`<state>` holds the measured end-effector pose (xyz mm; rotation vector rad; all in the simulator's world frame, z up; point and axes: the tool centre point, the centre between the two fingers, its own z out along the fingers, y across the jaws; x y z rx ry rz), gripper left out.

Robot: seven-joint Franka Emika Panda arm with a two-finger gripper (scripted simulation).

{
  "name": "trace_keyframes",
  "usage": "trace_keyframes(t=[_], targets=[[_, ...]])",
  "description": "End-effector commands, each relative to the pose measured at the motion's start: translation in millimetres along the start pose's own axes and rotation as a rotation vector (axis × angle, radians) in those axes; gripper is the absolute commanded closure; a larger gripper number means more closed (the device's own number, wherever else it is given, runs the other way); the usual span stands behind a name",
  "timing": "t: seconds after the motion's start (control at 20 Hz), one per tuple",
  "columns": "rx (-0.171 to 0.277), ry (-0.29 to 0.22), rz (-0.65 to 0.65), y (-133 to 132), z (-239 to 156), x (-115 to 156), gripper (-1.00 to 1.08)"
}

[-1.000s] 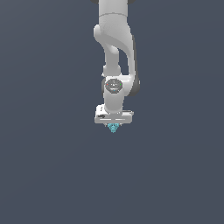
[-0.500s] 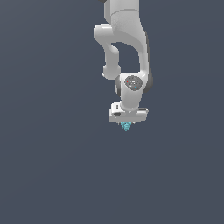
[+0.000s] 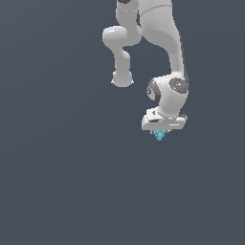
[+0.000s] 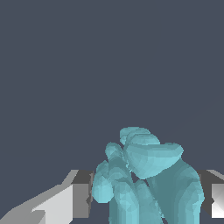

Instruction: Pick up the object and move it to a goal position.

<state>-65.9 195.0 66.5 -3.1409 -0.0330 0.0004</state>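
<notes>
Your end effector (image 3: 160, 133) is clamped on the object (image 3: 159, 135), a tiny cyan-turquoise knobbly lump that pokes out just below the white hand. In the wrist view the object (image 4: 144, 179) fills the space between the two fingers (image 4: 65, 203), with one grey-white finger pressed against each flank, so the jaws stand wide apart around it and it hangs in the grip.

In the exterior view the hand points down, its flat white body sitting crosswise right above the lump. The lump sits at about 6 o'clock from the hand, touching the fingertips; they are too small there to make out one by one.

From the hand, the arm (image 3: 165, 43) climbs toward 12 o'clock: a rounded wrist joint directly above, then a long white link rising to the picture's upper edge. A second, bent link with a rounded elbow lies at roughly 10 o'clock from the wrist, well apart from the hand.

All around you see only a plain dark grey-blue backdrop (image 3: 57, 167); you cannot tell from it how high the lump hangs.
</notes>
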Motion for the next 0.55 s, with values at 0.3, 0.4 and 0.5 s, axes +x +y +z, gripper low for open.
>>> trace_keyframes(t=[0.3,0.4,0.5], targets=[[0.0,0.0,0.002,-49.0,-6.5,0.2,1.08],[0.0,0.0,0.002,-52.3,-6.9,0.8,1.08],[0.0,0.0,0.002,-53.0,-7.0,1.1,1.08]])
